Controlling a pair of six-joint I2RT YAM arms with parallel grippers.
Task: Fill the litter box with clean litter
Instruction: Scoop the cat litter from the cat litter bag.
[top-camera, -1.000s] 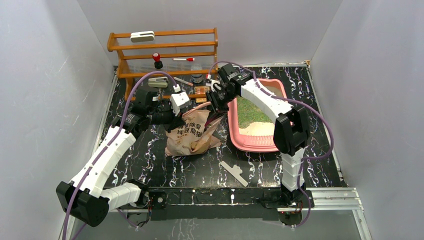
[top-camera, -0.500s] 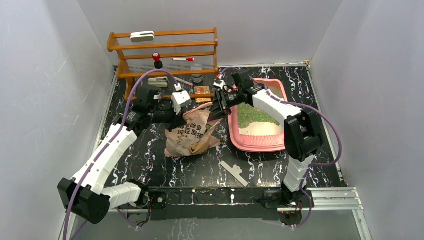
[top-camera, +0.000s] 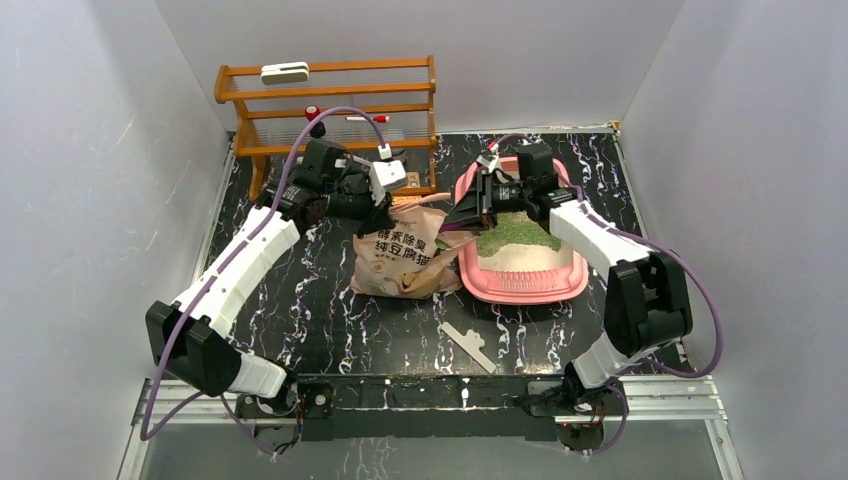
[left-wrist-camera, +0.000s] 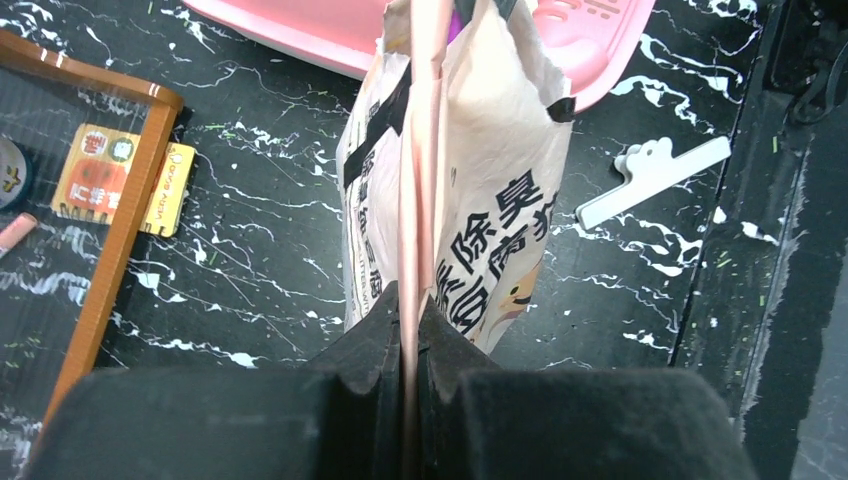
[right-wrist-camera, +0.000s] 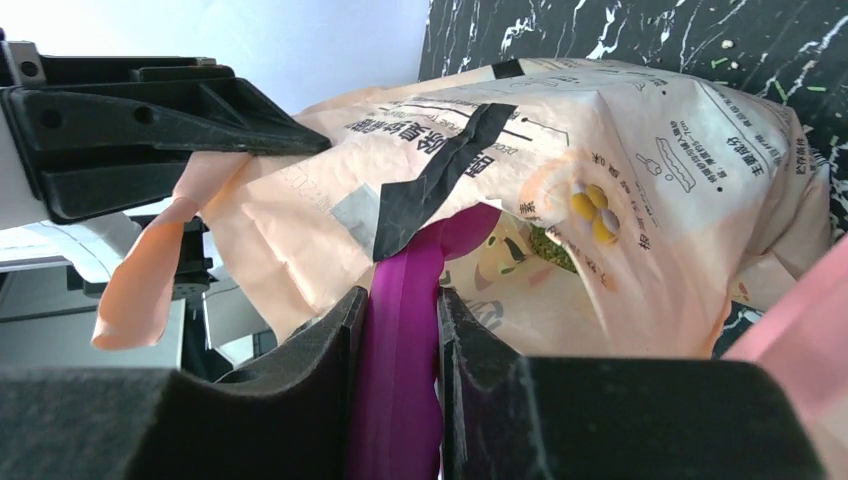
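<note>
The pink litter box (top-camera: 522, 289) lies at the right of the table, with green clean litter (top-camera: 514, 229) across its far half and pale floor near its front. A beige printed bag (top-camera: 403, 262) stands against its left rim. My left gripper (top-camera: 384, 220) is shut on the bag's upper edge (left-wrist-camera: 418, 150), holding it upright; the jaws (left-wrist-camera: 408, 310) pinch the thin paper. My right gripper (top-camera: 458, 218) is shut on the handle of a purple scoop (right-wrist-camera: 405, 330) that reaches into the bag's mouth, where green granules (right-wrist-camera: 551, 251) show.
A wooden shelf rack (top-camera: 330, 100) with small items stands at the back left, its frame (left-wrist-camera: 112, 232) close to the bag. A white clip (top-camera: 468, 345) lies on the black marbled table near the front. Grey walls close in both sides.
Both arms have swung right and farther back. The left gripper has pulled the bag upright and over against the litter box. The right gripper with the scoop now sits at the box's left rim.
</note>
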